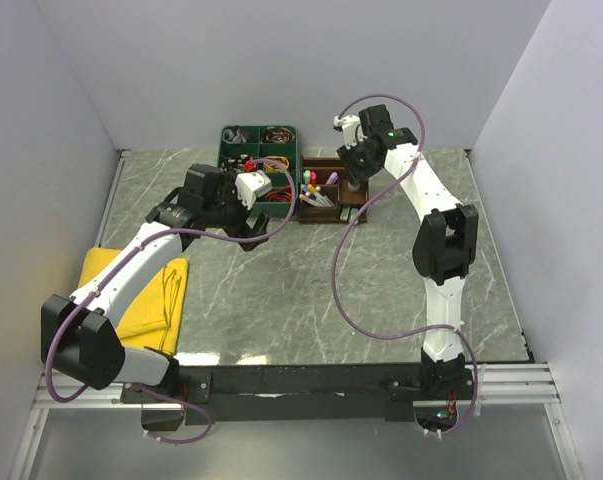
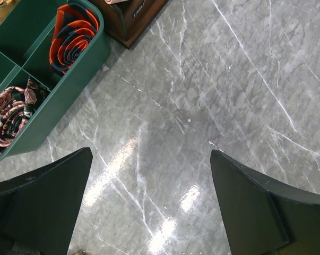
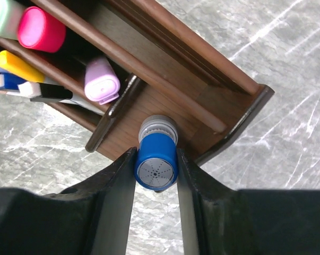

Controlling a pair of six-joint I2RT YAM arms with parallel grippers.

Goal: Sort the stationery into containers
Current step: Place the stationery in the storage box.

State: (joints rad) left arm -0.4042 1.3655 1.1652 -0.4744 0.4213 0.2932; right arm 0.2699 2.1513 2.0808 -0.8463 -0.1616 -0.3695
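Observation:
My right gripper (image 3: pixel 155 172) is shut on a blue cylinder with a grey ribbed end (image 3: pixel 156 158), held upright over the right-hand compartment of the dark brown wooden organiser (image 3: pixel 202 71). Its other compartments hold a pink marker (image 3: pixel 40 29), a lilac highlighter (image 3: pixel 101 79) and a yellow-capped pen (image 3: pixel 16 66). In the top view the right gripper (image 1: pixel 353 186) is at the organiser's (image 1: pixel 326 192) right end. My left gripper (image 1: pixel 259 230) is open and empty over bare marble (image 2: pixel 152 153), in front of the green tray; the organiser's corner (image 2: pixel 136 18) shows at the top.
A green divided tray (image 1: pixel 259 158) of rolled fabrics stands left of the organiser, close to my left gripper (image 2: pixel 69 85). A yellow cloth (image 1: pixel 131 290) lies at the table's left edge under the left arm. Walls enclose the table on three sides.

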